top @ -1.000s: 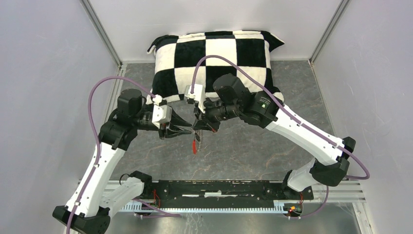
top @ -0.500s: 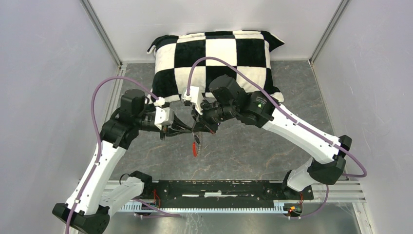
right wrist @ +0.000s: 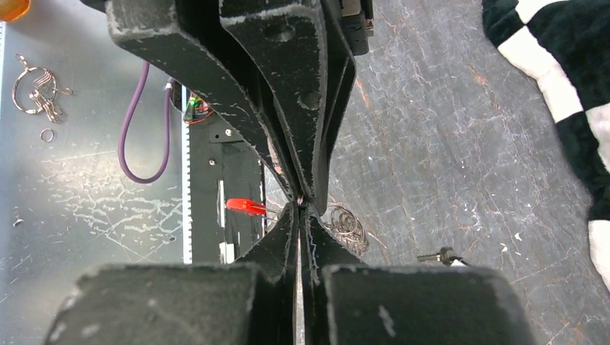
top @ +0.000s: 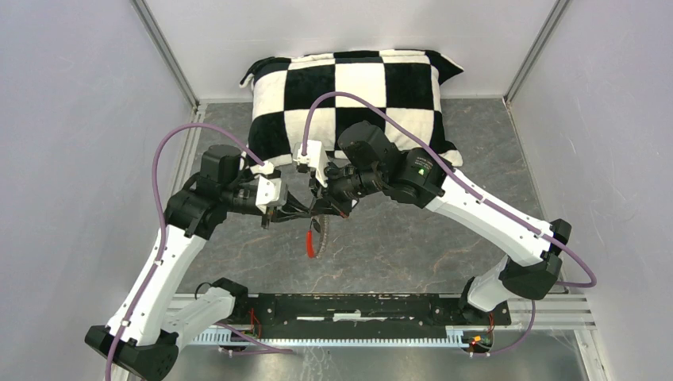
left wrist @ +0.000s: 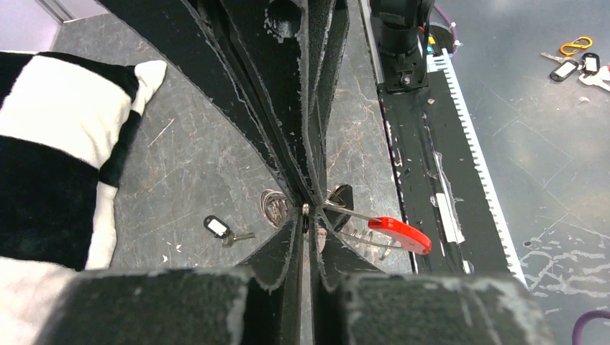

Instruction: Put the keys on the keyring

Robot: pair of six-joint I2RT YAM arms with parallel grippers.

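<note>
Near the middle we see the left gripper reaching in, its fingers pressed almost together. A small silvery bit sits nipped at their tips, and we cannot tell whether it is the ring's wire or a key blade. In the left wrist view, a loose key lies flat on the table, left of those tips and towards the checked pillow. Tip to tip with the left gripper, the right gripper is closed tight on the wire of the keyring. The keyring hangs just under the meeting point, clear of the table. Its red sleeve is lowest, and its coils sit just beside the right fingertips.
</note>
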